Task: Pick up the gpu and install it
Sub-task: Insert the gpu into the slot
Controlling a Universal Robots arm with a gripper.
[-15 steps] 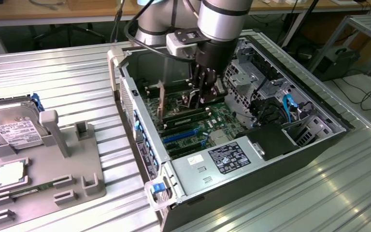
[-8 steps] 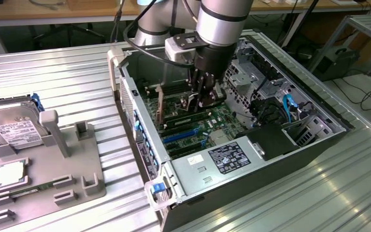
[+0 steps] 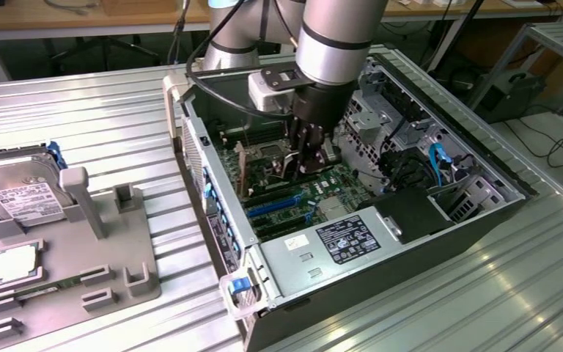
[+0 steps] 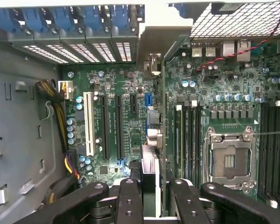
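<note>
Claw (image 3: 306, 167) clenched part-way on the thin green gpu card, held edge-on over the open black computer case (image 3: 477, 213).
At the exterior frame's centre, the arm hangs inside the case above the green motherboard (image 3: 306, 192); in the wrist view the gpu (image 4: 151, 154) rises between the black fingers (image 4: 130, 196) at bottom centre. I judge the card light, stiff and fragile, best held by its bare edges, clear of fan and connector.

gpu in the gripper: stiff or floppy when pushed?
Probably stiff: the gpu hangs straight, edge-on, from the gripper. Likely fragile sideways, being a thin card. May tilt, since it's clamped at one edge only.
</note>
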